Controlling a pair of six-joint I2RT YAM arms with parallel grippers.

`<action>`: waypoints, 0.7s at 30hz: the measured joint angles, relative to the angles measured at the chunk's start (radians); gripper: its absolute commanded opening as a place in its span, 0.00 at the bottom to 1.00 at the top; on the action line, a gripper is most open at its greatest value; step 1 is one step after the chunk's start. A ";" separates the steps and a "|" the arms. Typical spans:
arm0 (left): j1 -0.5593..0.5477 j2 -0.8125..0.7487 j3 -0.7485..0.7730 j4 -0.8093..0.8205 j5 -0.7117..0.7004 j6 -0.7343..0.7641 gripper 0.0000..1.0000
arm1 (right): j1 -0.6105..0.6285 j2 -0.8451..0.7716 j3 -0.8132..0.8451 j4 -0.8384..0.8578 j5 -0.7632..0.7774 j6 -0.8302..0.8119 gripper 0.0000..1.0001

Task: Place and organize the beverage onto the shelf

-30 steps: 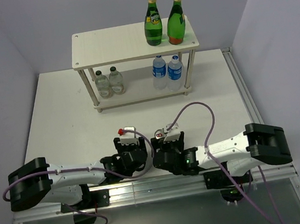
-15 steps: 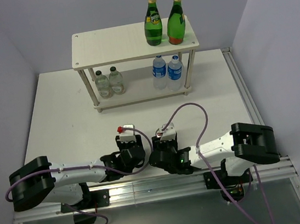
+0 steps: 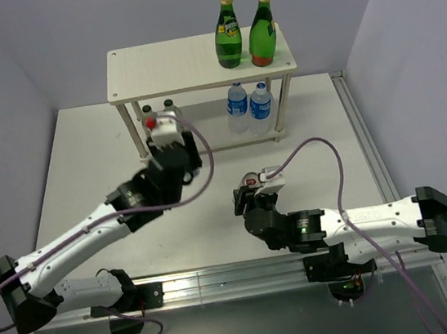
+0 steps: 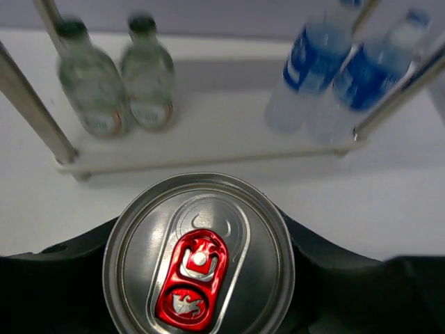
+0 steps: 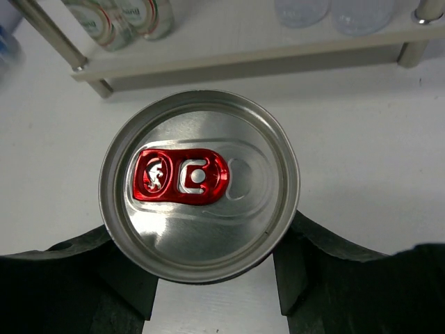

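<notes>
My left gripper (image 3: 167, 141) is shut on a silver can (image 3: 154, 124) with a red tab, held upright just in front of the shelf's (image 3: 195, 76) lower left bay. In the left wrist view the can (image 4: 198, 254) fills the space between the black fingers (image 4: 327, 278). Over mid-table, my right gripper (image 3: 254, 200) is shut on a second red-tabbed can (image 3: 250, 181), which also shows in the right wrist view (image 5: 199, 184). Two green bottles (image 3: 228, 39) stand on the top board. Two blue-labelled water bottles (image 3: 248, 104) stand at the lower board's right.
Two small clear bottles with green caps (image 4: 118, 87) stand on the lower board's left, just behind my left can. Thin shelf legs (image 4: 35, 111) flank that bay. Grey walls close in the table's left, back and right sides.
Both grippers closed on the cans near the front edge. The left arm then stretched far forward to the shelf with its can. The right arm carried its can a little forward and right.
</notes>
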 measured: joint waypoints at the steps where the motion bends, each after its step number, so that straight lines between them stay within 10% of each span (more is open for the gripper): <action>1: 0.034 0.005 0.089 -0.012 0.006 0.045 0.00 | 0.000 -0.029 0.001 0.001 0.004 -0.018 0.00; 14: 0.470 0.411 0.964 -0.176 0.223 0.329 0.00 | 0.002 -0.215 0.021 -0.061 0.036 -0.145 0.00; 21: 0.638 0.660 1.176 -0.275 0.368 0.344 0.00 | 0.004 -0.280 0.062 -0.122 0.048 -0.191 0.00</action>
